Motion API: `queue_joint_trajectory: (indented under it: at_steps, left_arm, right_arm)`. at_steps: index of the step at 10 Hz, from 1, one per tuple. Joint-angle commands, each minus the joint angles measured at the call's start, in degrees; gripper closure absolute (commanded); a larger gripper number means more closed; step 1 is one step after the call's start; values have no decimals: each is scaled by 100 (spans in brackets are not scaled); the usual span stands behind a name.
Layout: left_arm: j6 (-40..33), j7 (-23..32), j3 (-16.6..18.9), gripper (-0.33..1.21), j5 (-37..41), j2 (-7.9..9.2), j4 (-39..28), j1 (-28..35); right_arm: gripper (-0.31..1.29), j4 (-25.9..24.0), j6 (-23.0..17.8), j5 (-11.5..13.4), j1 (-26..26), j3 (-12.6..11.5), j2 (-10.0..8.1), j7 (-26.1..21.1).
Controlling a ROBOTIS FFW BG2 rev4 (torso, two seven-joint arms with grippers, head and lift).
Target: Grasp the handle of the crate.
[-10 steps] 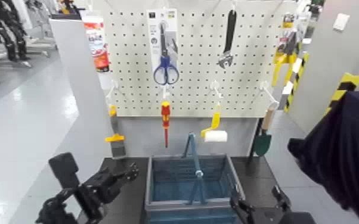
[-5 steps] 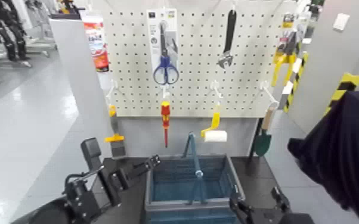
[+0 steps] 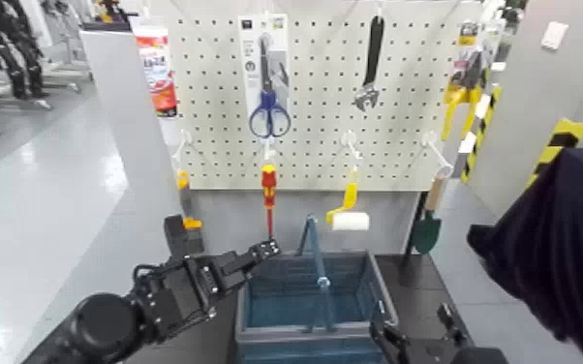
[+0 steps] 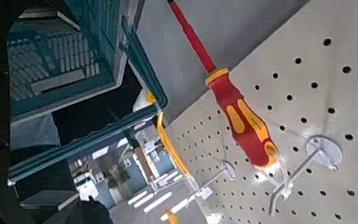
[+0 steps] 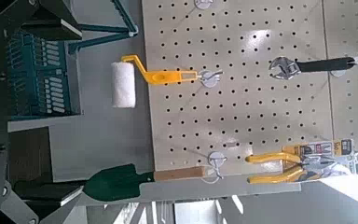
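The crate [image 3: 307, 300] sits on the dark table [image 3: 213, 334] below the pegboard [image 3: 324, 87], handle [image 3: 315, 257] raised. Likely light, stiff plastic; best gripped mid-bar. The left gripper [image 3: 261, 252] reaches near it, finger spread unclear; the right gripper [image 3: 416, 344] idles low, spread also unclear

no readable text, labels or signs

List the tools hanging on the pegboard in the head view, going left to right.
Yellow scraper → scissors → red and yellow screwdriver → yellow-handled paint roller → black wrench → green trowel → yellow-handled pliers.
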Motion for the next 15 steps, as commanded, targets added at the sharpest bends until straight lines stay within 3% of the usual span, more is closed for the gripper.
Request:
queue_joint_trajectory:
  at_steps: [1, 8, 15]
  left_arm:
    - [244, -365, -360, 7, 433, -183, 822, -631]
    - [912, -637, -1380, 7, 1865, -596, 2070, -1616]
    - [1220, -479, -1863, 7, 2648, -824, 2984, -2143]
  right_arm:
    - [14, 24, -20, -18, -18, 28, 0, -3]
    - [14, 103, -213, -115, -133, 160, -27, -3]
    - [14, 129, -380, -168, -256, 265, -79, 5]
